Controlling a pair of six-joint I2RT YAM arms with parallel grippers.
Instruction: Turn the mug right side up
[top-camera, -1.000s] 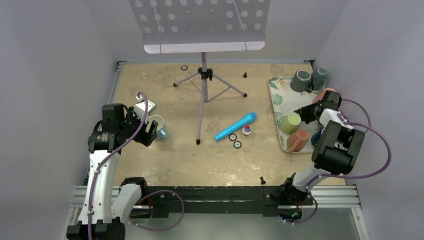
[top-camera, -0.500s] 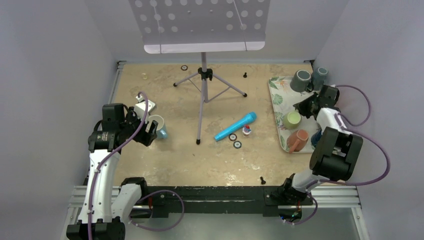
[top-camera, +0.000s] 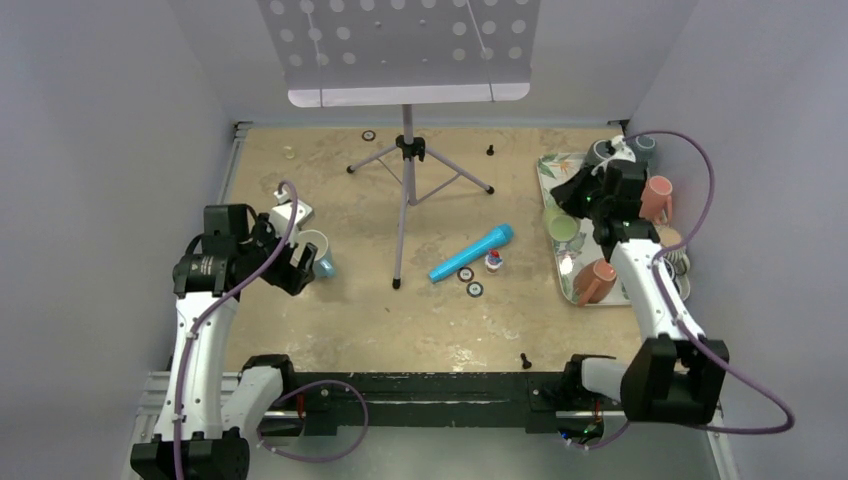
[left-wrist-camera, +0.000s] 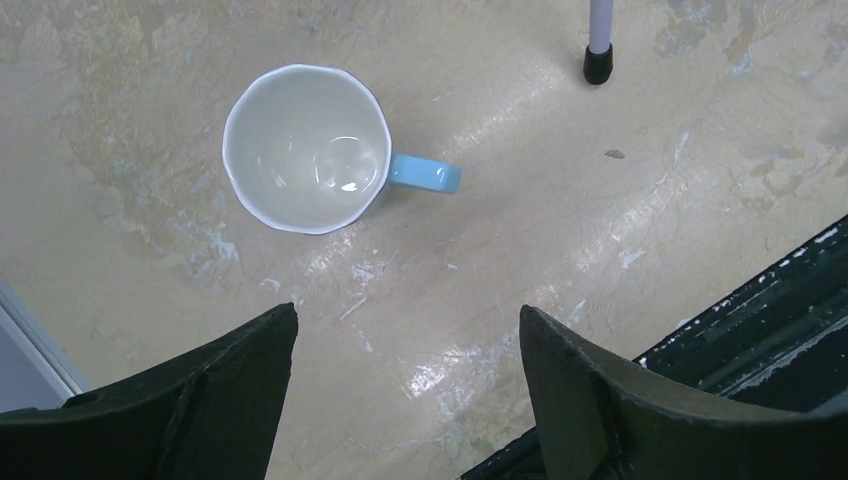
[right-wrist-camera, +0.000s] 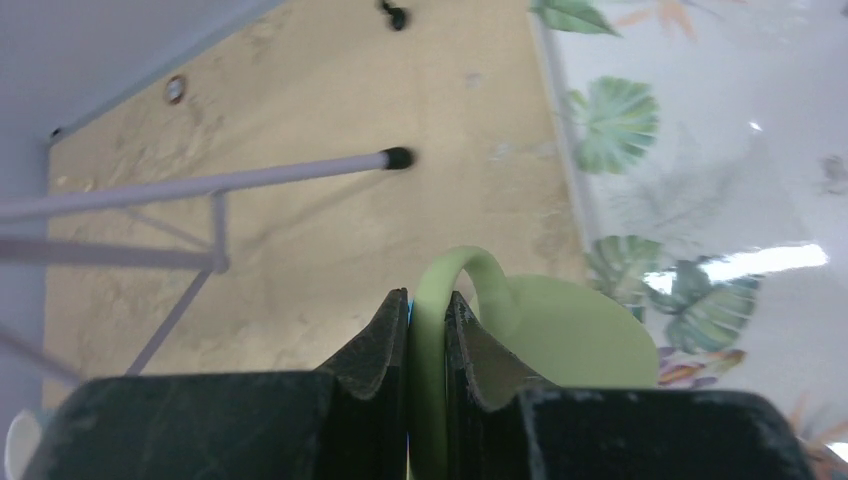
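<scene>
At the left edge of the tray (top-camera: 552, 172), right gripper (right-wrist-camera: 428, 305) jaws narrow, pinching the handle of the green mug (right-wrist-camera: 575, 335). Tray also carries grey mugs (top-camera: 602, 152) and an orange mug (top-camera: 597, 281). Left gripper (left-wrist-camera: 408, 330) jaws wide, holding nothing, above the white mug (left-wrist-camera: 305, 148), which stands upright and empty on the table (top-camera: 420, 320)

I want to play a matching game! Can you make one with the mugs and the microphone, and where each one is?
Things:
1. white mug
2. green mug
3. blue microphone
4. orange mug

Places:
A. resting on the leafy tray
B. handle pinched in the right gripper
C. standing upright on the table, empty
D. lying mid-table

Pairs: 1-C, 2-B, 3-D, 4-A
</scene>
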